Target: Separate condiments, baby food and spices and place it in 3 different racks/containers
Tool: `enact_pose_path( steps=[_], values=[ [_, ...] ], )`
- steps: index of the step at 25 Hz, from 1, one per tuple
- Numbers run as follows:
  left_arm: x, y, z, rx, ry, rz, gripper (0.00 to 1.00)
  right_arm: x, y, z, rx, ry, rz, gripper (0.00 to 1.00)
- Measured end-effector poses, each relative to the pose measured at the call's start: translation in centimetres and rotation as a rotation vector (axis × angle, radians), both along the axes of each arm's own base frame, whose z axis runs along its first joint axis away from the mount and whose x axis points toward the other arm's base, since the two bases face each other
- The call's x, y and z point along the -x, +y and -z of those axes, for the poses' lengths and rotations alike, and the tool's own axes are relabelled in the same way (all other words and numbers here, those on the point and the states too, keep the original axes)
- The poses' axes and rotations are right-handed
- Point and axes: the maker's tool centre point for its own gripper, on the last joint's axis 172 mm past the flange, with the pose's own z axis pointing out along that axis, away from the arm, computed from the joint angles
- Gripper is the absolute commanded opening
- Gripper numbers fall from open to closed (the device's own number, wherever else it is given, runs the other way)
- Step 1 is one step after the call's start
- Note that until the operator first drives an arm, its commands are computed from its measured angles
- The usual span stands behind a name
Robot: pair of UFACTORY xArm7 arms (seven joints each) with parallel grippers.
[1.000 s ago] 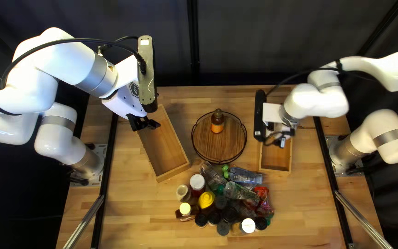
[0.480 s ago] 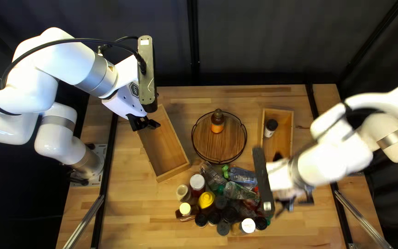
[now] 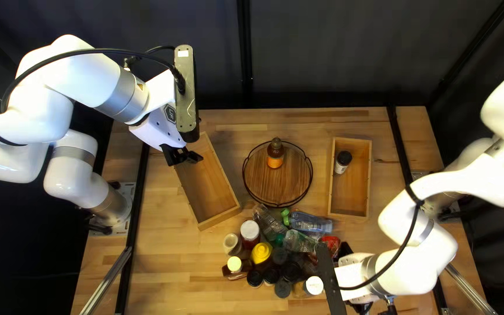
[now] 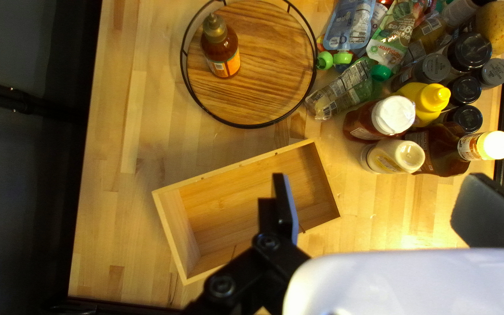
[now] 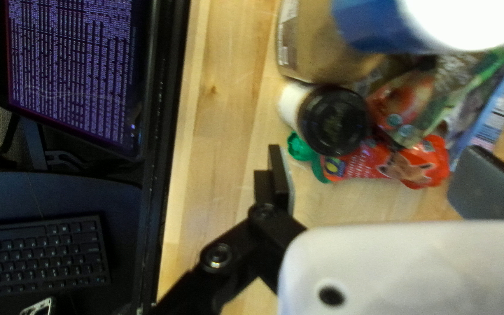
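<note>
Over the left wooden box (image 3: 208, 189), my left gripper (image 3: 184, 156) hangs open and holds nothing; in the left wrist view this gripper (image 4: 383, 207) has the bare box (image 4: 234, 204) beside and below one finger. My right gripper (image 3: 352, 274) is at the right side of the pile of bottles, jars and pouches, its fingertips hidden. In the right wrist view that gripper (image 5: 383, 184) is open, with a red pouch (image 5: 380, 163) and a black-lidded jar (image 5: 333, 119) just ahead. An orange-labelled bottle (image 3: 275, 153) stands on the round wooden tray (image 3: 272, 185). One black-capped jar (image 3: 342, 162) is in the right box (image 3: 350, 201).
Beside the pouches in the pile are a yellow mustard bottle (image 3: 261, 252), a white-capped red bottle (image 3: 249, 232) and clear pouches (image 3: 305, 244). A screen (image 5: 71, 64) and a keyboard (image 5: 36, 254) lie beyond the table's near edge.
My right arm has swung from above the right box toward the near edge, to the pile's right side, uncovering the box and the jar inside. The left arm has stayed still.
</note>
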Motion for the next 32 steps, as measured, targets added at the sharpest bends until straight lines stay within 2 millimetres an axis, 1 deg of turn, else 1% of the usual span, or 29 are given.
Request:
enact_pose_path(
  steps=[3, 9, 10, 11, 12, 16, 22, 25, 28, 32],
  values=[
    [0.0, 0.0, 0.0, 0.0, 0.0, 0.0, 1.0, -0.1, -0.4, 1.0, -0.004, 0.004, 0.015, 1.0],
    [0.0, 0.0, 0.0, 0.0, 0.0, 0.0, 1.0, -0.7, -0.7, 2.2, -0.021, 0.004, 0.025, 1.0],
    [0.0, 0.0, 0.0, 0.0, 0.0, 0.0, 1.0, -0.8, -0.7, 2.4, -0.025, 0.004, 0.025, 0.97],
    [0.0, 0.0, 0.0, 0.0, 0.0, 0.0, 1.0, -0.8, -0.7, 2.5, -0.028, 0.003, 0.025, 0.29],
    [0.0, 0.0, 0.0, 0.0, 0.0, 0.0, 1.0, -0.9, -0.7, 2.6, -0.03, 0.002, 0.025, 0.01],
    [0.0, 0.0, 0.0, 0.0, 0.0, 0.0, 1.0, -0.8, -0.4, 2.4, -0.025, 0.001, 0.025, 0.0],
    [0.0, 0.0, 0.0, 0.0, 0.0, 0.0, 1.0, 0.4, -0.2, 1.0, 0.001, 0.002, 0.032, 0.0],
    [0.0, 0.0, 0.0, 0.0, 0.0, 0.0, 1.0, 1.1, -0.3, -0.6, 0.02, 0.004, 0.036, 0.0],
    [0.0, 0.0, 0.0, 0.0, 0.0, 0.0, 1.0, 1.7, -1.0, -2.5, 0.038, 0.006, 0.043, 0.0],
    [0.0, 0.0, 0.0, 0.0, 0.0, 0.0, 1.0, 2.4, -3.1, -6.2, 0.048, -0.001, 0.056, 0.0]
  ],
)
